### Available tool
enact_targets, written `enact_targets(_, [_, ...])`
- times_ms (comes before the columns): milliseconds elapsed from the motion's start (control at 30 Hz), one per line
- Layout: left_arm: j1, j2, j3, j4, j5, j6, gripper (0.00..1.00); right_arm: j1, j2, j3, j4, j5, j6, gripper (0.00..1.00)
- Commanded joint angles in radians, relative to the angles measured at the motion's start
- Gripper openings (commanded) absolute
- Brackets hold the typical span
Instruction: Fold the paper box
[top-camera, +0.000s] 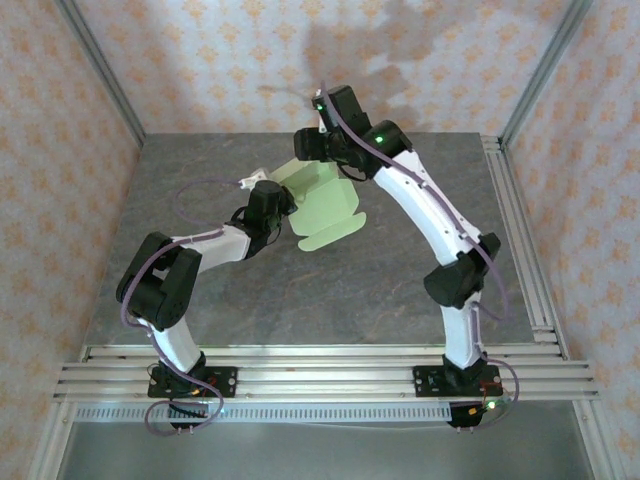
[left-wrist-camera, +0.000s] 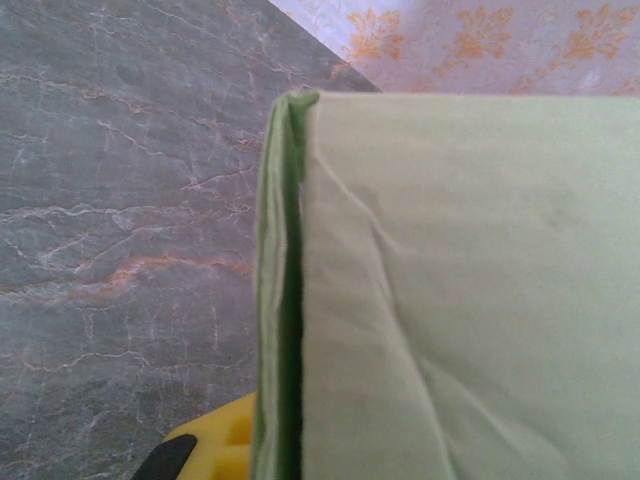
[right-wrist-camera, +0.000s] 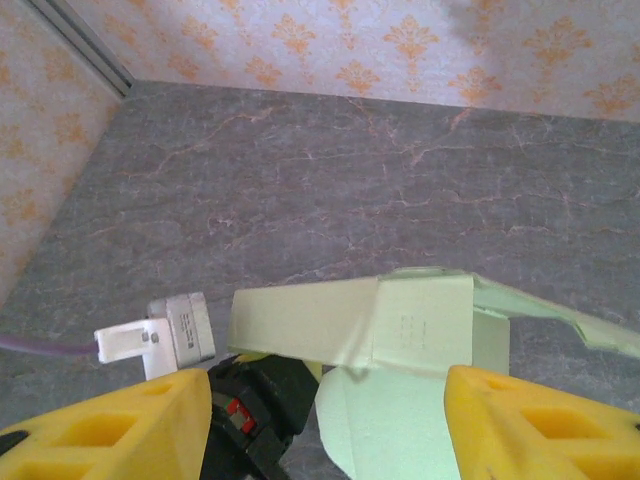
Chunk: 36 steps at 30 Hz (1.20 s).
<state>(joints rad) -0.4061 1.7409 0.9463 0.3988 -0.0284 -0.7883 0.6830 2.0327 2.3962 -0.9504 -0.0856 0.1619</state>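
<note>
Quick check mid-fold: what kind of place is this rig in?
Probably a purpose-built robot test booth: patterned wallpaper panels close in three sides, aluminium rails frame the edges, and the work surface is a grey marble-look table.

Pale green paper box (top-camera: 325, 205), partly folded, creased, flaps splayed, mid-table (top-camera: 200, 300).
</note>
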Motion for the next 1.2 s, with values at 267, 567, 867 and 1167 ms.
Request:
enact_targets(267, [-0.005, -0.039, -0.007, -0.009, -0.034, -0.015, 0.0, 0.0, 0.154, 0.144, -0.145, 0.02, 0.01, 0.53])
enact_targets(567, [-0.006, -0.047, -0.006, -0.017, -0.03, -0.011, 0.0, -0.012, 0.169, 0.115, -0.118, -0.015, 0.045, 0.28])
enact_targets(867, [-0.007, -0.055, -0.012, -0.013, -0.027, -0.009, 0.0, -0.028, 0.179, 0.113, -0.114, -0.05, 0.068, 0.26])
enact_targets(1167, [-0.007, -0.055, -0.009, -0.017, -0.021, -0.009, 0.0, -0.028, 0.178, 0.118, -0.117, -0.063, 0.074, 0.07])
